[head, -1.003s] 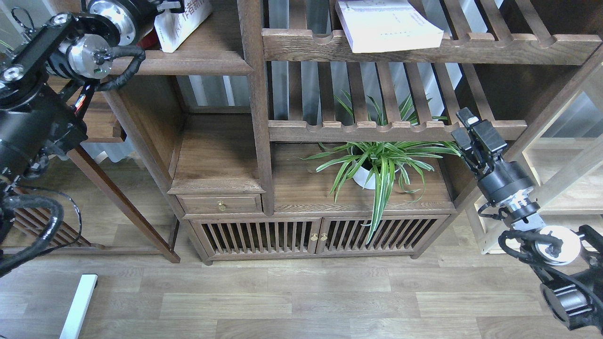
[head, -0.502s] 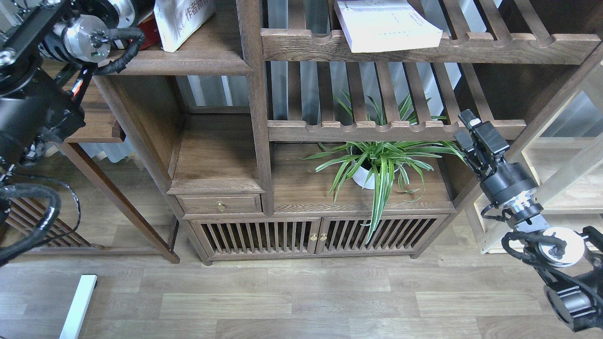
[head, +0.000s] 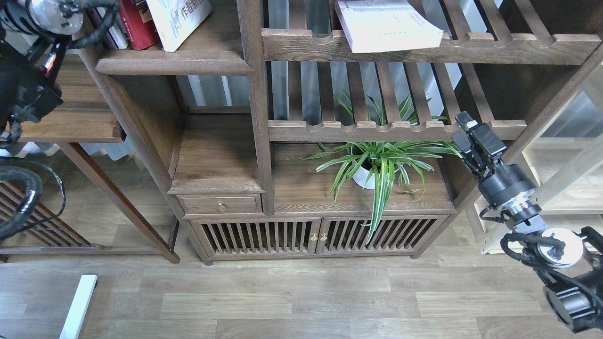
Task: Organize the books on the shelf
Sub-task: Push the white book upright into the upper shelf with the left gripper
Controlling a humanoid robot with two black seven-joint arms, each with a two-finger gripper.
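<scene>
Head view takes in the big walnut bookcase [head: 256,117], and the risks run from large to small. Its solid shelf [head: 174,63], upper left, carries a white book with blue characters [head: 176,21] leaning tilted against a dark red book [head: 139,23]; a nudge could send it sliding off the rounded edge, I reckon. On the slatted rack [head: 424,47] the pale lavender-white book [head: 386,23] lies flat, its corner overhanging (a clumsy grab might tip it). Below sits a spider plant [head: 377,165], leaves near the right gripper [head: 473,139], which holds nothing; its jaw gap I cannot tell. Left gripper is out of frame.
</scene>
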